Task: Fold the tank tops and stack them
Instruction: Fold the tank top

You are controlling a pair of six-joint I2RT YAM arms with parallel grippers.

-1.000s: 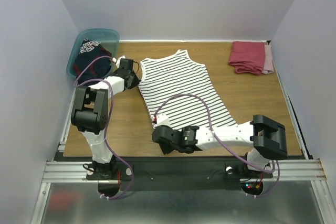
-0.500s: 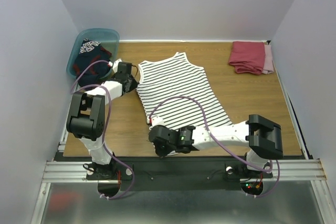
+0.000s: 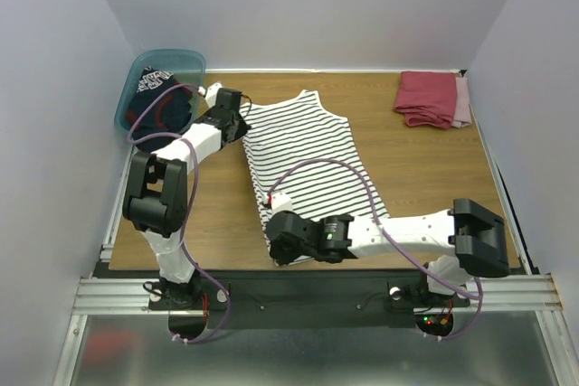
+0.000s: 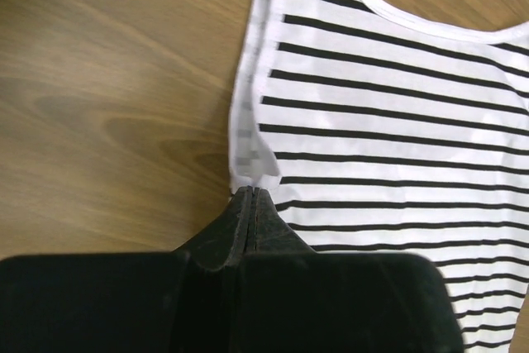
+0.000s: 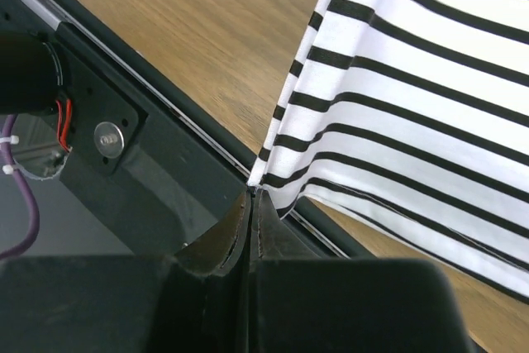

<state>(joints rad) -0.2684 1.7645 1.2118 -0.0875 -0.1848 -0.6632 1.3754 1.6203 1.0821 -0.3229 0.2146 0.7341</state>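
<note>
The white striped tank top (image 3: pixel 312 155) lies stretched lengthwise on the wooden table (image 3: pixel 425 169). My left gripper (image 3: pixel 242 120) is shut on its left underarm corner, seen in the left wrist view (image 4: pixel 252 192) with the cloth (image 4: pixel 388 121) spread ahead. My right gripper (image 3: pixel 276 243) is shut on its bottom left hem corner near the table's front edge; in the right wrist view (image 5: pixel 253 192) the cloth (image 5: pixel 413 105) hangs lifted off the wood. The navy tank top (image 3: pixel 156 101) lies crumpled in the teal bin (image 3: pixel 185 61) at the back left.
A folded red and pink cloth pile (image 3: pixel 431 98) lies at the back right corner. The black rail (image 5: pixel 157 179) of the table's front edge runs just under my right gripper. White walls enclose the table on three sides.
My left gripper has moved up with the underarm corner, and my right gripper has moved slightly up at the front edge. The striped top now lies straighter and tauter.
</note>
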